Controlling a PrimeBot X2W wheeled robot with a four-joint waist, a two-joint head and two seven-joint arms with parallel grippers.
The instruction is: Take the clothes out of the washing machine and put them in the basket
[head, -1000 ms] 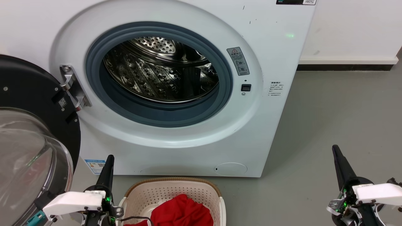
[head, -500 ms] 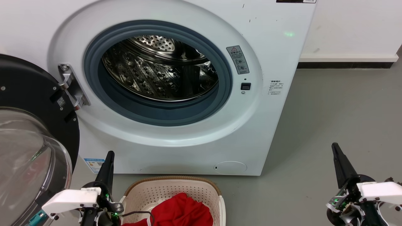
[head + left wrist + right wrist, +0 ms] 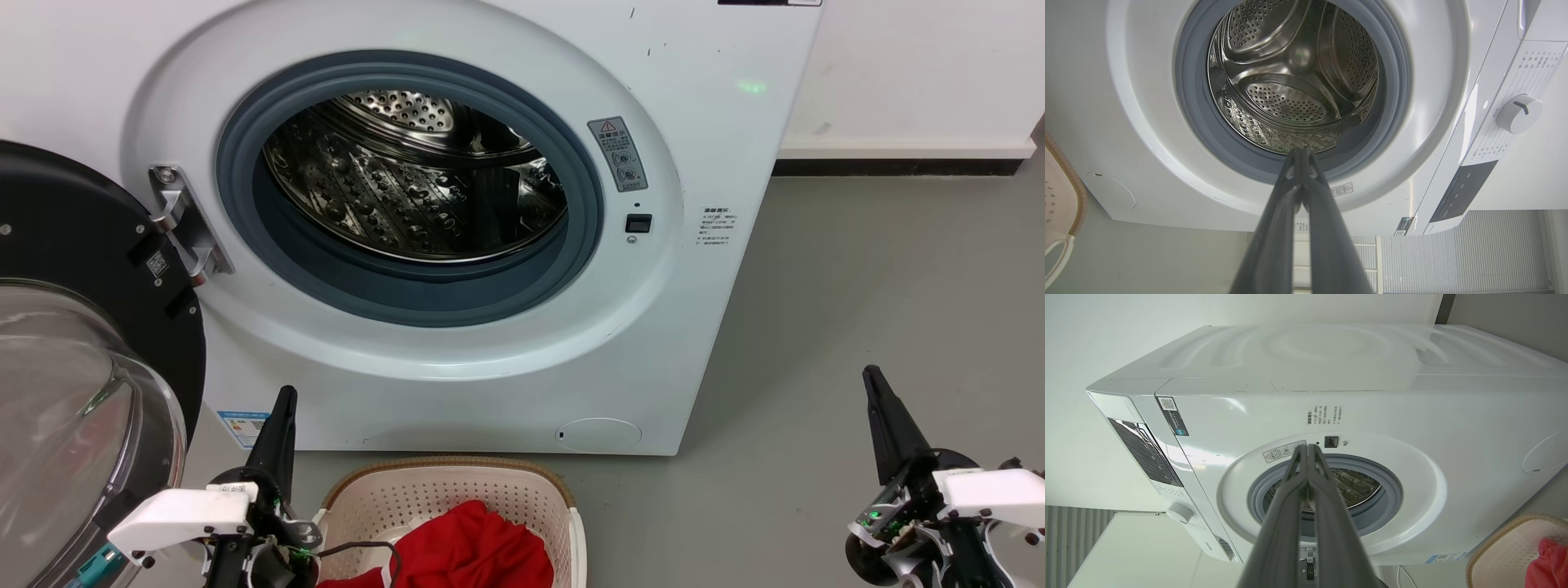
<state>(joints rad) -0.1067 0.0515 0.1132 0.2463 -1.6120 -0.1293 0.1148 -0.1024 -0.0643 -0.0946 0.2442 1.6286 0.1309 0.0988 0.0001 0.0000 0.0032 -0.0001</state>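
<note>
Head view: washing machine (image 3: 702,122), door (image 3: 73,237) swung open at left; clothes (image 3: 478,547) heaped in basket (image 3: 445,468) on floor (image 3: 857,286) before machine; left end effector (image 3: 286,394) and right end effector (image 3: 870,374) each with fingers pressed together, empty.

Machine (image 3: 718,122) stands with door (image 3: 73,327) swung open at left, steel drum (image 3: 408,188) exposed. Basket (image 3: 447,471) sits on floor (image 3: 857,286) just before it, red clothes (image 3: 473,547) inside. Left gripper (image 3: 284,400) beside basket, right gripper (image 3: 872,380) well apart; both with fingers together.
</note>
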